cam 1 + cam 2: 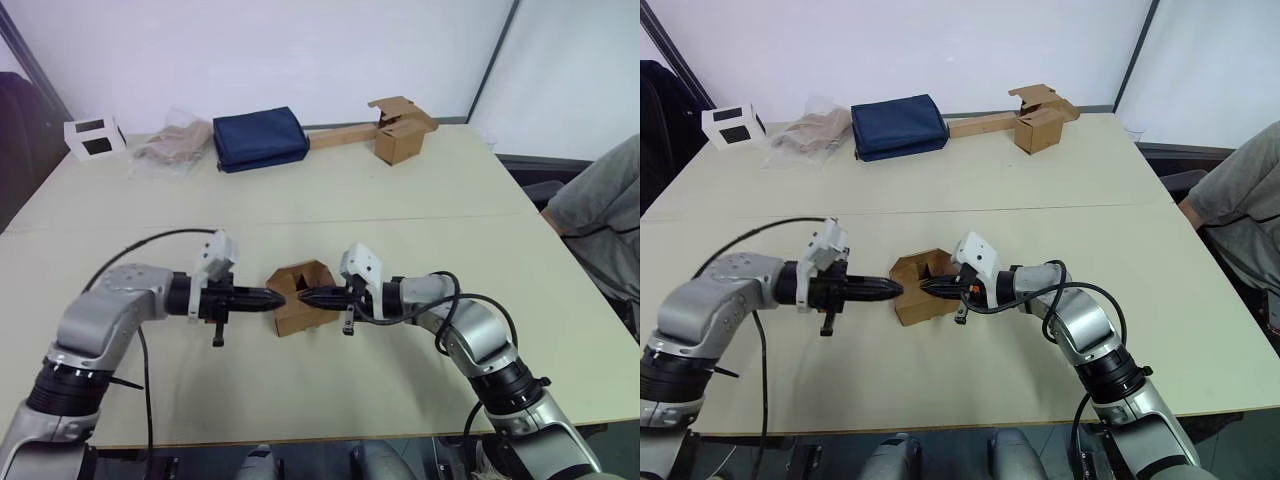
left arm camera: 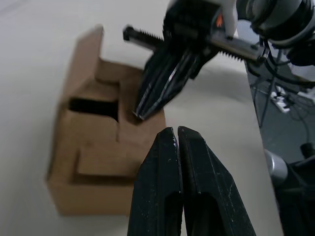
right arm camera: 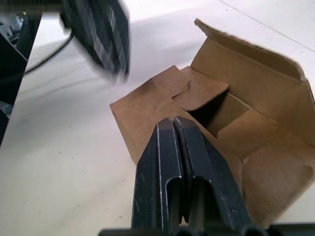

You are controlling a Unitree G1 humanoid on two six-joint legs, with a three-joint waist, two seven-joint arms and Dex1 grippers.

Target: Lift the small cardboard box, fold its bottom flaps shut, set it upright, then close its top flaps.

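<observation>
The small cardboard box (image 1: 297, 297) sits upright on the table (image 1: 420, 200), its top flaps partly folded in with one tall flap still standing. The left gripper (image 1: 278, 296) and right gripper (image 1: 304, 296), both pinched together and empty, are at different places, the right at its top and the left in the air clear of the box. Closing the top looks like what remains.
</observation>
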